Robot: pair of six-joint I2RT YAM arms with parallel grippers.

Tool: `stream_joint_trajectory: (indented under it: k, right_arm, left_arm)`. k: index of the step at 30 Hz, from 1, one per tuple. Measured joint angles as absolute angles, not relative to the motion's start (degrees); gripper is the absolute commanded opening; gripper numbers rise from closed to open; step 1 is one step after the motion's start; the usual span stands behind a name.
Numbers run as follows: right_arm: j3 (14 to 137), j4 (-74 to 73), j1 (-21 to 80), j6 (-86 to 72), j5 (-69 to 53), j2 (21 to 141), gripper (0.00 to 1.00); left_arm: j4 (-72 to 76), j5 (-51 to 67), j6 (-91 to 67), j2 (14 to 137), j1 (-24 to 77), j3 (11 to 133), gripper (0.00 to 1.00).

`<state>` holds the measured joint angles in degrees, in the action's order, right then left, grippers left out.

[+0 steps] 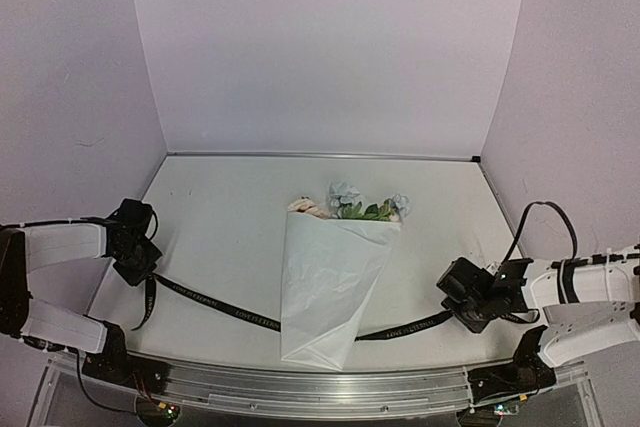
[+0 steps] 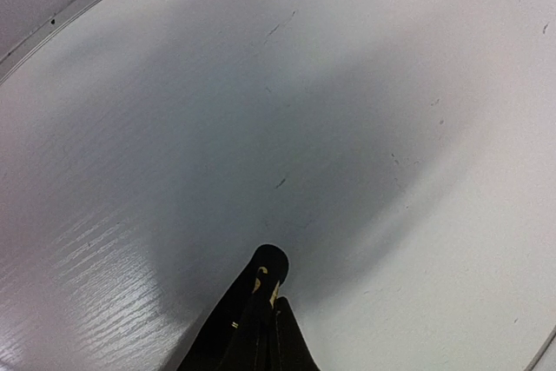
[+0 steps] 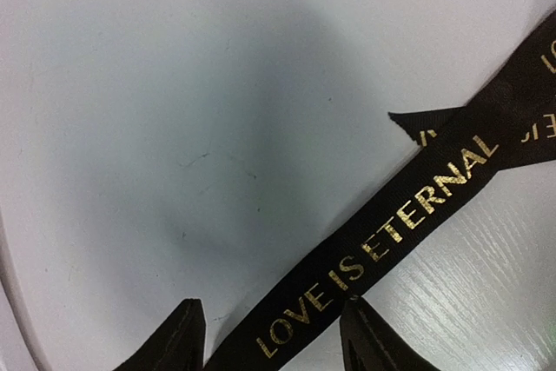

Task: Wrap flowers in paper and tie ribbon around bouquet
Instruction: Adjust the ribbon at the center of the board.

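Left gripper (image 2: 265, 293): jaws shut tight, one end of the black ribbon (image 1: 215, 303) pinched between the tips, gold lettering just visible at the nip; a short tail is seen hanging below the grip in the top view. Right gripper (image 3: 274, 336): jaws partly open, one fingertip set either side of the ribbon's other end, the band lying flat on the table (image 1: 230, 207) between them and not yet clamped; a cut end is seen folded back just beyond. Ribbon: stretched across the near part of the table from one gripper to the other, its middle hidden beneath the narrow end of the bouquet (image 1: 325, 282). Bouquet: lying flat at table centre, the paper (image 1: 318, 322) already rolled into a cone, point toward the arms, the flowers (image 1: 350, 209) showing at the far, wide end. Step in hand, as judged: wrapping complete, tying begun, both ribbon ends being secured. Next move, as judged: the right jaws are to be shut on the band, then both ends are to be lifted and crossed over the cone's lower part without the paper being dragged or unrolled.
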<state>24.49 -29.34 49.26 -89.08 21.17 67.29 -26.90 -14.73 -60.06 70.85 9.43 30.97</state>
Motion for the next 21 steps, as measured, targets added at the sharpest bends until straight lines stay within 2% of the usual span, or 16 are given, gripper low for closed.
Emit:
stream_joint_trajectory:
  k: [10,16,21]
  right_arm:
    - [24.53,-30.31,49.18,-93.23,21.94,70.46,0.25]
    - [24.52,-27.58,48.29,-93.31,22.9,72.19,0.02]
    - [24.24,-26.19,45.57,-91.57,21.45,71.65,0.0]
  left_arm:
    - [-25.29,-14.06,-58.32,70.5,9.43,30.59,0.0]
    - [-24.87,-13.44,-57.67,70.5,9.43,30.59,0.0]
    - [-23.64,-12.41,-56.75,70.5,9.43,30.59,0.0]
